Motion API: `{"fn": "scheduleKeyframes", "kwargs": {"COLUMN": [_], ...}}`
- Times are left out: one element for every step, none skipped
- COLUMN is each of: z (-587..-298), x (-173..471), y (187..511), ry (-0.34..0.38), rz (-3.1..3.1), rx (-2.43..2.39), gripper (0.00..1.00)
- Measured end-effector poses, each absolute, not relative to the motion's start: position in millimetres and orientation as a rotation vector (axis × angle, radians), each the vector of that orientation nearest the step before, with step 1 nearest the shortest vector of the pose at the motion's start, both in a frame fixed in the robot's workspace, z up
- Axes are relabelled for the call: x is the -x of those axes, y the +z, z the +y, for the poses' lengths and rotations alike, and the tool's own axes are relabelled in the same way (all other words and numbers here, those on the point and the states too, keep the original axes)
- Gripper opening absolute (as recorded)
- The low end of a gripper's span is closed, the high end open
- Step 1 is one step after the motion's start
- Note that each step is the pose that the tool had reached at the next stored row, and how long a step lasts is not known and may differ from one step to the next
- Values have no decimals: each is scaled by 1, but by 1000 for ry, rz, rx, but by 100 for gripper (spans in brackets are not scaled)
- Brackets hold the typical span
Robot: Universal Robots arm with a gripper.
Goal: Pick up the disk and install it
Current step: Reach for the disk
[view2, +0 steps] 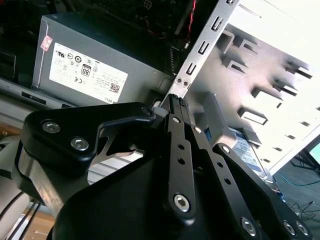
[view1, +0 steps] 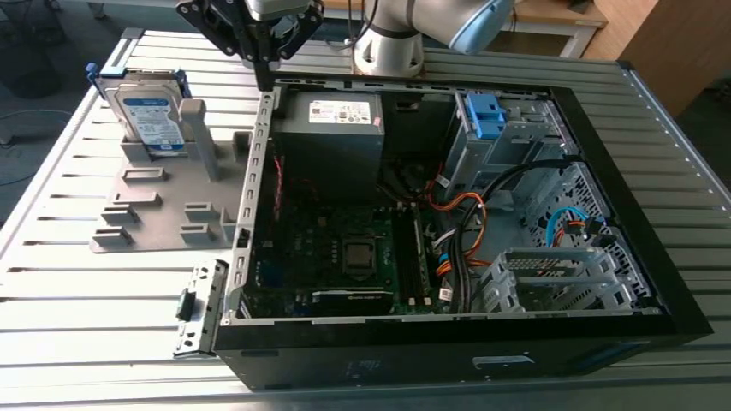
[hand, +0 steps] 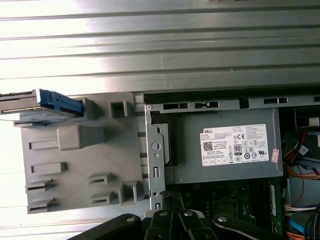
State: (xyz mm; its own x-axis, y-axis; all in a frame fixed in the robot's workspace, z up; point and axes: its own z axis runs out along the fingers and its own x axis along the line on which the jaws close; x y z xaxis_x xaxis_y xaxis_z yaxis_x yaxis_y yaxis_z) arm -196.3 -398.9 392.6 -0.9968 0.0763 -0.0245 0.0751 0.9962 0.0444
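Note:
The disk [view1: 154, 116], silver-grey with a blue-and-white label and a blue bracket, stands upright in a slot at the back of the grey fixture plate [view1: 171, 205], on the exterior view's left. It appears edge-on in the first wrist view [hand: 52, 102], and part of it shows behind the fingers in the second wrist view [view2: 248, 151]. My gripper [view1: 265, 73] hangs above the back left corner of the open computer case [view1: 457, 342], to the exterior view's right of the disk and apart from it. Its fingers [view2: 176, 107] are shut together with nothing between them.
The grey power supply [view1: 331, 137] with its white label sits inside the case just below the gripper. The silver drive cage with a blue latch [view1: 485, 116] is at the case's back right. Cables [view1: 463, 231] and the motherboard [view1: 342, 248] fill the case floor. The ribbed metal table [view1: 92, 300] surrounds everything.

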Motion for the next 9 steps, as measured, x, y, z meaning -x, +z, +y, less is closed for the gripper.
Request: {"fn": "scheduleKeyframes", "kwargs": {"z": [-399, -399, -399, -399, -399, -399, -399, -399, -399], "x": [197, 197, 198, 198, 199, 199, 200, 200, 200], "y": [393, 393, 393, 393, 393, 393, 393, 393, 393], "ry": [68, 68, 68, 68, 68, 68, 68, 68, 68], "rz": [3112, 3112, 3112, 3112, 3112, 3112, 3113, 3112, 3112], "rx": [-118, -118, -118, -118, -118, -118, -118, -118, -118], "gripper": [11, 11, 11, 11, 11, 11, 11, 11, 11]}}
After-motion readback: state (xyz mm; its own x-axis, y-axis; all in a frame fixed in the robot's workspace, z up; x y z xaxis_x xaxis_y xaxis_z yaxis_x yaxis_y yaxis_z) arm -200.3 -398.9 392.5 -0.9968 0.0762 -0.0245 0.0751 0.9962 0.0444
